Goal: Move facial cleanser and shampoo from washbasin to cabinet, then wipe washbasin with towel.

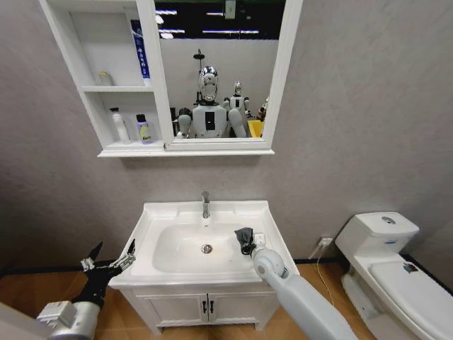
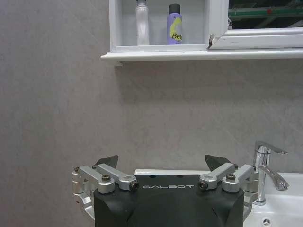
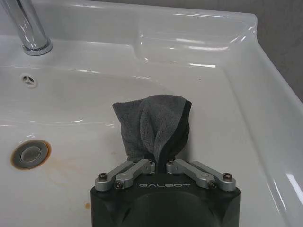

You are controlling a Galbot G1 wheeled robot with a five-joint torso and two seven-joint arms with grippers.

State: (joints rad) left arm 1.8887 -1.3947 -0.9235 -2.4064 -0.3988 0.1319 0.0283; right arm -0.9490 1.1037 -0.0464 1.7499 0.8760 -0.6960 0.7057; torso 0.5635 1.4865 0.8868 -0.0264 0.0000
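- We see the right gripper (image 3: 161,163) pinched tight on the small dark grey folded towel (image 3: 154,125), held over the bowl's 3 o'clock slope in the white ceramic washbasin (image 1: 159,216).
- Chrome tap (image 1: 205,204) at basin's 12 o'clock.
- Left gripper (image 1: 111,257) spread wide, off basin's 9 o'clock edge, holding nothing.
- White wall cabinet (image 1: 117,88) w/ two bottles on lowest shelf.

Washbasin (image 3: 227,61): white, shiny, smooth, hard like china. Tap (image 3: 26,26): shiny silver metal. Towel (image 3: 154,125): soft, fuzzy dark grey cloth. Right gripper (image 3: 161,163): dull black body, silver metal links. Wall (image 2: 57,118): grey, matt. Floor (image 1: 21,290): brown wood look.
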